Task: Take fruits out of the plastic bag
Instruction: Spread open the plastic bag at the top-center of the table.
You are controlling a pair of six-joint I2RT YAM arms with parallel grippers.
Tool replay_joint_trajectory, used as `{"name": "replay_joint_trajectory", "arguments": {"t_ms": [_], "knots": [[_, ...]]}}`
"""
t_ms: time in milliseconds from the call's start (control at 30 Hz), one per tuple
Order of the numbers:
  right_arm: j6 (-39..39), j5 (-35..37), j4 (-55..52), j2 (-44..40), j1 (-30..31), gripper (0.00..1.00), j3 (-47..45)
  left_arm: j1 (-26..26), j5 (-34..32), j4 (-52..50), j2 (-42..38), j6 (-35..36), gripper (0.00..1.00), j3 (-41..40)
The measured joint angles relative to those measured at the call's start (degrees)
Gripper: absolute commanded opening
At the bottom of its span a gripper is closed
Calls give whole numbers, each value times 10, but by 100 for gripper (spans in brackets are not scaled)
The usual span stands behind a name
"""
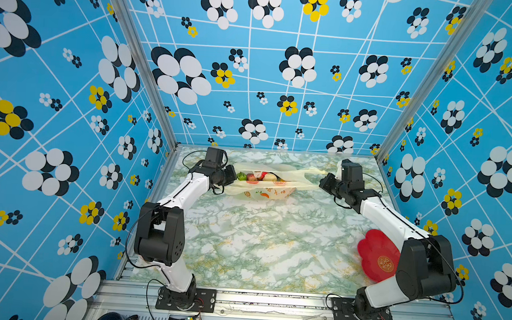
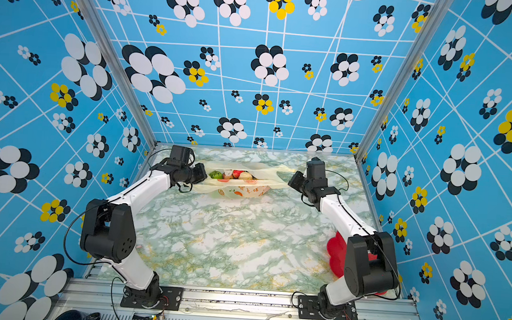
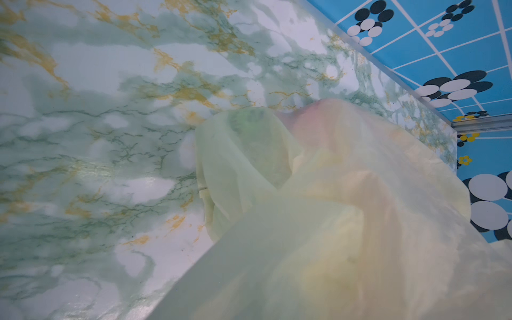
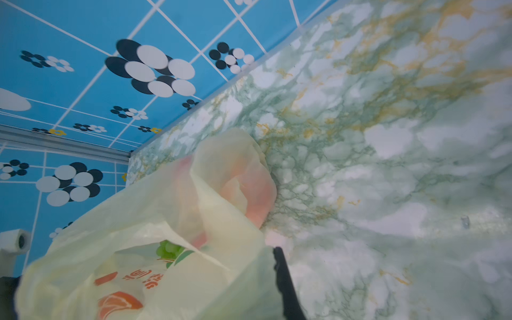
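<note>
The plastic bag (image 1: 266, 192) is seen lying toward the far end of the marble-patterned table (image 1: 258, 246), drawn out sideways between the two arms in both top views. Its mouth is held apart as a long slit facing up, and a row of fruits is exposed inside. A bumpy green fruit (image 1: 241, 176) lies at the end nearest the left gripper (image 1: 233, 177), followed by a reddish round piece (image 1: 251, 177), a red strawberry (image 1: 262, 174) and a cream piece (image 1: 270, 177). The left gripper is closed tight at the bag's left end, with the thin plastic pinched between its jaws (in the left wrist view the plastic bag (image 3: 332, 221) is draped right across the lens, so the fingers themselves are hidden). The right gripper (image 1: 322, 182) is likewise fully closed, and the bag's handle loops are drawn out to it. In the right wrist view one dark finger (image 4: 284, 279) is seen against the plastic bag (image 4: 171, 210), and a green grape bunch (image 4: 167, 249) is glimpsed inside, near an orange-slice print (image 4: 119, 303). A red flower-shaped plate (image 1: 375, 255) is set on the near right part of the table, well apart from the bag and partly hidden by the right arm.
</note>
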Motion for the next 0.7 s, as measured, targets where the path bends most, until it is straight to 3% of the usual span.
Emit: {"name": "replay_joint_trajectory", "arguments": {"t_ms": [167,300,433,500,700], "knots": [[7,-12,5,4,8,2,-13,-15,4,8,0,4,0,-13],[-17,-3,-14,-9,34,53,-1,-48,2,16,0,16,0,-12],[-69,31,-74,-60,61,85,19,-69,-16,16,-6,34,0,-12],[-95,58,-109,-90,73,91,37,-71,-26,15,-16,44,0,-15],[-162,169,-211,-159,123,92,95,-78,-49,14,-47,66,0,-25]]}}
